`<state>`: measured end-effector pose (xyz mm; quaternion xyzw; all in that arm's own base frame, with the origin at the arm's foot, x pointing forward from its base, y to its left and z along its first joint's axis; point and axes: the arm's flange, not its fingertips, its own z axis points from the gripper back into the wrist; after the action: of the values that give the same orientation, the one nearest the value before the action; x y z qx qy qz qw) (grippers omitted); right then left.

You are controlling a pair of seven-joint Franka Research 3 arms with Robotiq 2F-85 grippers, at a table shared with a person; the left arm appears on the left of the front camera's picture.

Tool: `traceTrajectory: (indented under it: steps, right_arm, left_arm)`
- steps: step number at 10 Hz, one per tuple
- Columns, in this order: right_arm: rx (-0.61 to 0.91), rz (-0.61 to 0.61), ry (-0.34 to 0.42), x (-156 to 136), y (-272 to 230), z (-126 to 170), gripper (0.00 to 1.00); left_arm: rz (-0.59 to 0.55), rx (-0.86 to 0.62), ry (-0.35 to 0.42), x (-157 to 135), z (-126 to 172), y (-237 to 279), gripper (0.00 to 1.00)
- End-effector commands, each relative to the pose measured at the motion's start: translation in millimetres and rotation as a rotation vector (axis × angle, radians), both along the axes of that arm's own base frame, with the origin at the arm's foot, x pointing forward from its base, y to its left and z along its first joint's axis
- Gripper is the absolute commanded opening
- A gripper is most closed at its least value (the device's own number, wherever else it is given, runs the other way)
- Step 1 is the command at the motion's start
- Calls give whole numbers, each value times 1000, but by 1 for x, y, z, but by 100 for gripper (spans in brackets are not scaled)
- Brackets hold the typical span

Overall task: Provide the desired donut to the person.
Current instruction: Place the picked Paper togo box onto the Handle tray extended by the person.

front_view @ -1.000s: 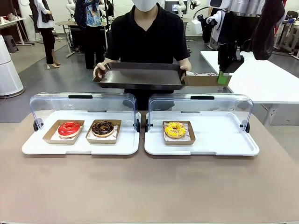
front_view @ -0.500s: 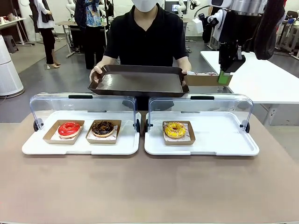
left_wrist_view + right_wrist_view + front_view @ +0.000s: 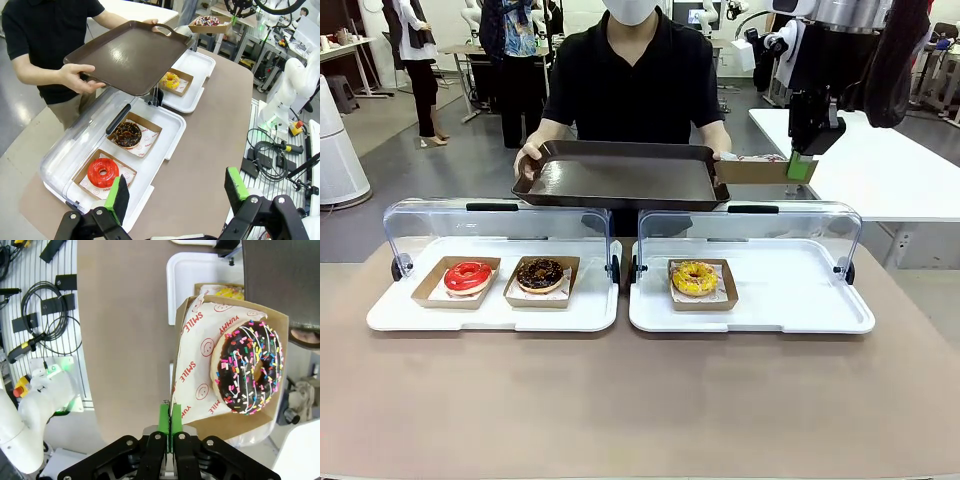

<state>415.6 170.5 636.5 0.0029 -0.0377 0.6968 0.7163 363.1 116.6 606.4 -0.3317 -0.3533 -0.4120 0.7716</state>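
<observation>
My right gripper (image 3: 800,166) is shut on the edge of a cardboard tray (image 3: 753,172), held high beyond the right display case. In the right wrist view the gripper (image 3: 170,423) pinches that cardboard tray (image 3: 226,426), which carries a chocolate donut with coloured sprinkles (image 3: 250,367). The person (image 3: 635,85) holds a dark serving tray (image 3: 620,175) in both hands, its right end next to the cardboard tray. My left gripper (image 3: 176,189) hangs open above the table's left end. A red donut (image 3: 468,275), a chocolate donut (image 3: 540,274) and a yellow donut (image 3: 695,277) lie in the cases.
Two white display cases (image 3: 400,318) (image 3: 850,320) with raised clear lids stand side by side on the brown table (image 3: 640,400). A white table (image 3: 900,180) stands behind at the right. Cables (image 3: 272,155) lie on the robot's base deck beside the table.
The person kept the dark tray in about the same place, next to the held cardboard tray. My right gripper stayed still with the cardboard tray.
</observation>
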Motion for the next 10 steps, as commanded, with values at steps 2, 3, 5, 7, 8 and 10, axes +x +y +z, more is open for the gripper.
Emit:
traceTrajectory:
  steps: [2,3,5,7,8,10]
  right_arm:
    - [-3,-2,4,-4,-2,-3,0]
    - [-3,-2,4,-4,-2,-3,0]
    - [-3,-2,4,-4,-2,-3,0]
    - [21,-16,-25,2,12,11,2]
    - [22,-7,-55,13,27,21,2]
    - [30,-4,-60,39,47,22,2]
  left_arm:
    - [-2,-10,1,-1,2,1,100]
    - [-2,-10,1,-1,2,1,100]
    - [-2,-10,1,-1,2,1,100]
    - [-2,-10,1,-1,2,1,100]
    - [-2,-10,1,-1,2,1,100]
    - [-2,-10,1,-1,2,1,100]
